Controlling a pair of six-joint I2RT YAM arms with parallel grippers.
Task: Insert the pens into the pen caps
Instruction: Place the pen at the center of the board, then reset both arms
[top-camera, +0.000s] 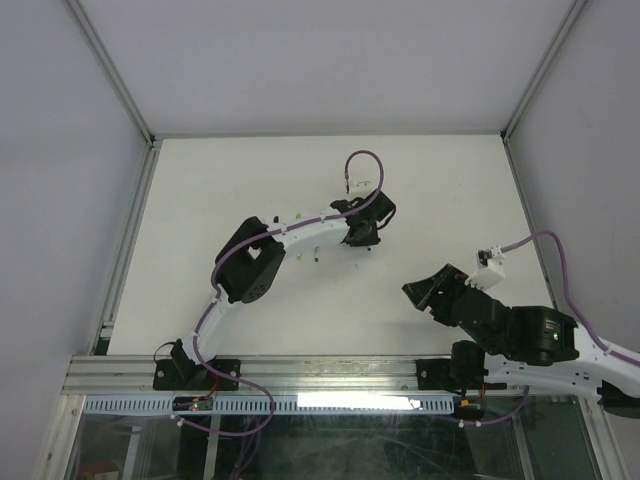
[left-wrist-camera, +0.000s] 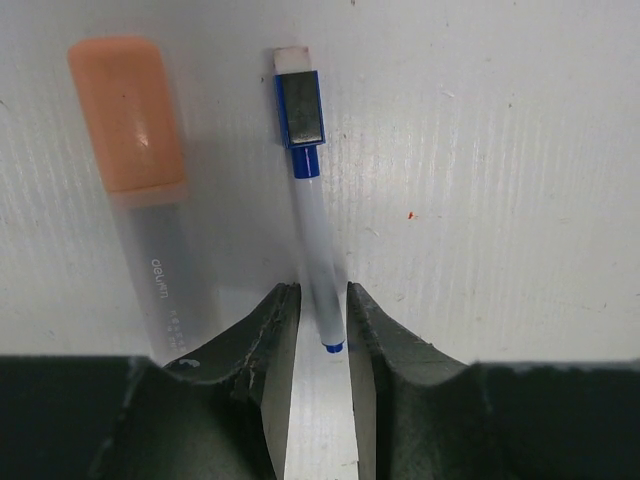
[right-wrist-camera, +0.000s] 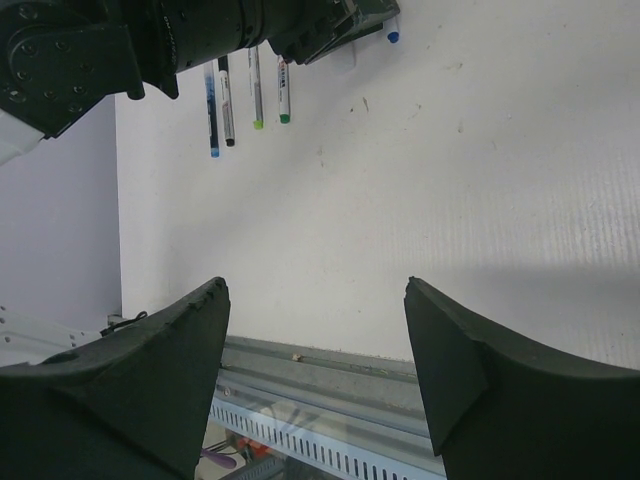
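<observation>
Blue-capped pen (left-wrist-camera: 316, 240) lay at desk (top-camera: 200, 180) middle, cap pointing away from left claw (left-wrist-camera: 322, 295), narrow jaws loosely flanking its tail. Orange-capped marker (left-wrist-camera: 140, 190) parallel alongside. Right claw (right-wrist-camera: 315, 285) was wide, empty.

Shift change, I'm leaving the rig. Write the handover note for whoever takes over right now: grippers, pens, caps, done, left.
Left gripper: jaws narrowly straddle the tail of the slim white pen with blue clipped cap, lying on the white table; grip unclear.
Right gripper: open, empty.
Done: that pen looks capped; the pale grey marker with orange cap beside it is capped.
Left: row of four thin pens with coloured ends, too small to judge; check them. No loose caps visible.
</observation>
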